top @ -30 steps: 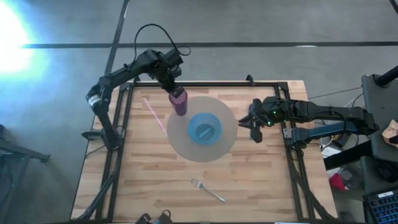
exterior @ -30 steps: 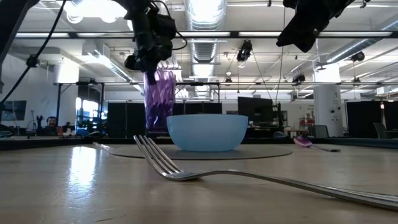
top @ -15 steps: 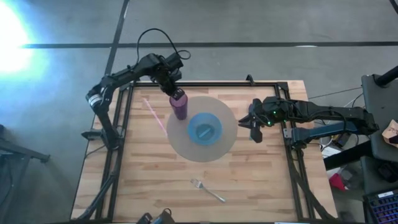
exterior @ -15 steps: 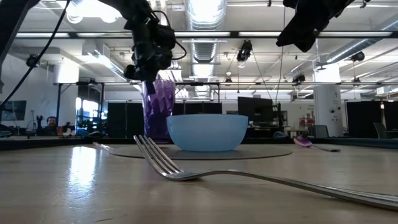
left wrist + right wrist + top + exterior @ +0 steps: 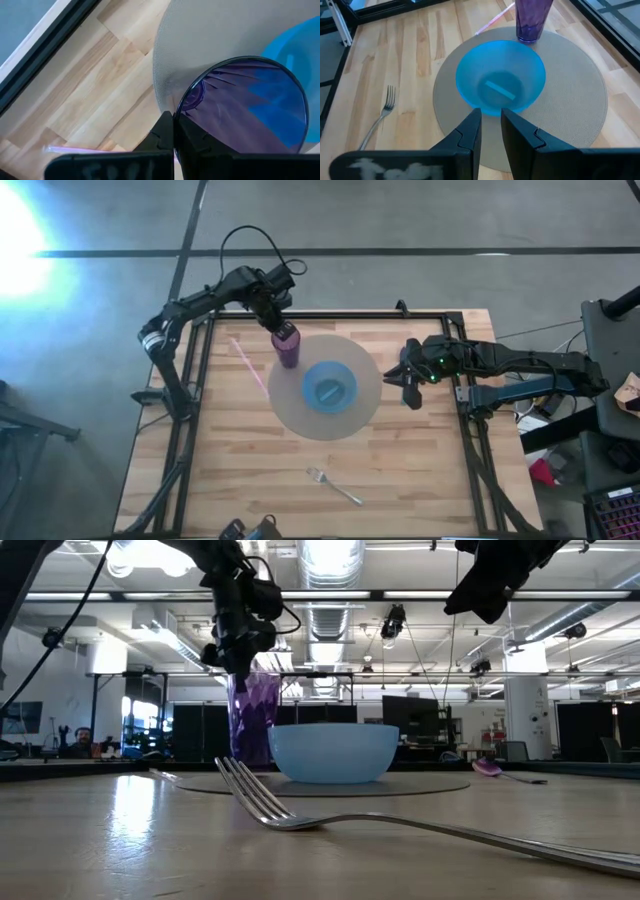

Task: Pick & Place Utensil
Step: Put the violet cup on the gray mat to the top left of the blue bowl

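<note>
Lying alone at the near edge of the bench (image 5: 210, 460), the metal fork (image 5: 333, 486) is the likely utensil for this task, though a pink spoon (image 5: 247, 364) also lies beside the round grey placemat (image 5: 362, 405); fork's long axis runs diagonally in the high view, tines toward the placemat, handle toward the near right corner; nothing touches it.

Left end effector (image 5: 277, 320) sits at the far side, fingers pinched together on the rim of the purple tumbler (image 5: 289, 346), which stands on the placemat's far-left edge next to the blue bowl (image 5: 329, 385); so that arm is occupied and well apart from the fork.

Right end effector (image 5: 405, 385) hovers raised at the placemat's right edge, fingers close together with a narrow gap, gripping nothing; fork lies toward the bench's near side from it, past the bowl; judged the nearer and free arm, so the pick probably falls to it, approaching across the handle.
</note>
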